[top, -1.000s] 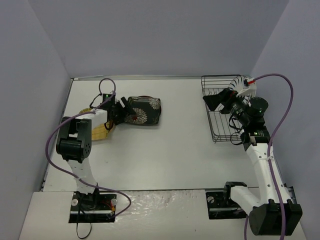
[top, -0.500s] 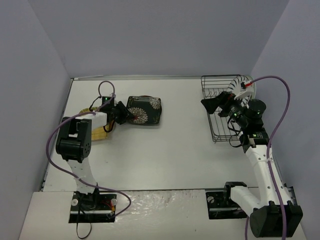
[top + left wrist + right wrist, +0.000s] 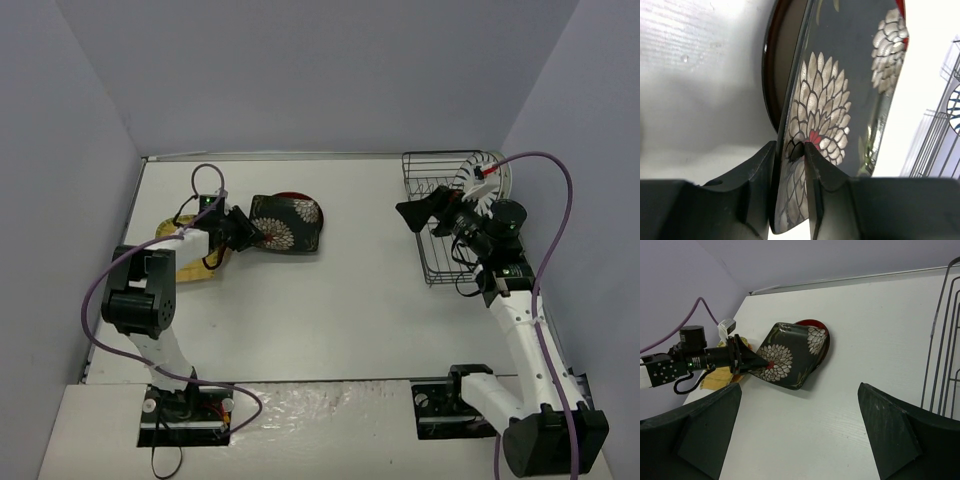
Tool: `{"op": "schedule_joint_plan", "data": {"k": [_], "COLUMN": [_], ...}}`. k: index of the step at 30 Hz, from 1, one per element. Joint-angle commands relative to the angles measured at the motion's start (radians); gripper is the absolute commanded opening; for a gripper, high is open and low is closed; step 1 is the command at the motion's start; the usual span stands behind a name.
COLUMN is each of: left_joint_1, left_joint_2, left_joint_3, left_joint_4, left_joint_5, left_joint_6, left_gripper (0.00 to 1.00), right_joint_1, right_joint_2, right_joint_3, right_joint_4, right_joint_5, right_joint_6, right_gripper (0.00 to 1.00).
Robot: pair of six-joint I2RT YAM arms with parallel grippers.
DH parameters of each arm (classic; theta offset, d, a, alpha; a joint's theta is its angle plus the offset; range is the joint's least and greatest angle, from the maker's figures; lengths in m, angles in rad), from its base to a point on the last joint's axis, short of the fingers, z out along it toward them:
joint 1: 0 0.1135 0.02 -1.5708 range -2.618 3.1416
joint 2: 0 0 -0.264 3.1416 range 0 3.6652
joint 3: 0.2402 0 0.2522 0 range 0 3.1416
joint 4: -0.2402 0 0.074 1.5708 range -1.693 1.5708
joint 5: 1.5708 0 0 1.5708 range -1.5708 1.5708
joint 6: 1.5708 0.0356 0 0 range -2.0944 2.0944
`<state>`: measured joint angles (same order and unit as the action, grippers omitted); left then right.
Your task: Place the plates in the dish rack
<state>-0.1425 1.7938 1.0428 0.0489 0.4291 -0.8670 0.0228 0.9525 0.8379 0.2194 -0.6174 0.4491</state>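
Left jaws clenched on near edge of black floral plate [image 3: 840, 115]. Plate tilts up off desk [image 3: 330, 300], its far end overlapping round reddish plate [image 3: 771, 65] beyond the jaws. Yellow woven plate [image 3: 190, 265] lies behind left jaws, under the arm. Right jaws spread wide, grasping nothing, beside dish rack [image 3: 432, 255]. Striped plate [image 3: 478, 178] stands upright in rack.

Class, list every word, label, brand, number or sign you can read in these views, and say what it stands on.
None can be read: no text shows on the black floral plate or the dish rack.
A small white tag on the left arm is too small to read.
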Motion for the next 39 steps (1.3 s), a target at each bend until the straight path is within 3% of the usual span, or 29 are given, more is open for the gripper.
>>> {"op": "schedule_joint_plan", "data": {"k": [1,12,22,39], "left_joint_1": [0.004,0.011,0.015,0.017], "left_joint_2": [-0.115,-0.262,-0.373,-0.584], "left_joint_3": [0.01,-0.043,-0.08,-0.189], "left_joint_4": [0.005,0.152,0.286,0.444], "left_joint_5": [0.015,0.08,0.128,0.206], "left_joint_6": [0.0,-0.108,-0.16,-0.308], "left_gripper": [0.08,0.04,0.02,0.01], "right_joint_1": [0.021,0.13,0.274,0.339], "right_joint_2": [0.013,0.121,0.347,0.716], "right_joint_3": [0.026,0.05,0.093,0.322], "right_joint_4": [0.067,0.127,0.224,0.38], "right_joint_5": [-0.017,0.018,0.058,-0.066], "right_joint_6": [0.022,0.119,0.288,0.407], "right_gripper": [1.0,1.0,1.0,1.0]}}
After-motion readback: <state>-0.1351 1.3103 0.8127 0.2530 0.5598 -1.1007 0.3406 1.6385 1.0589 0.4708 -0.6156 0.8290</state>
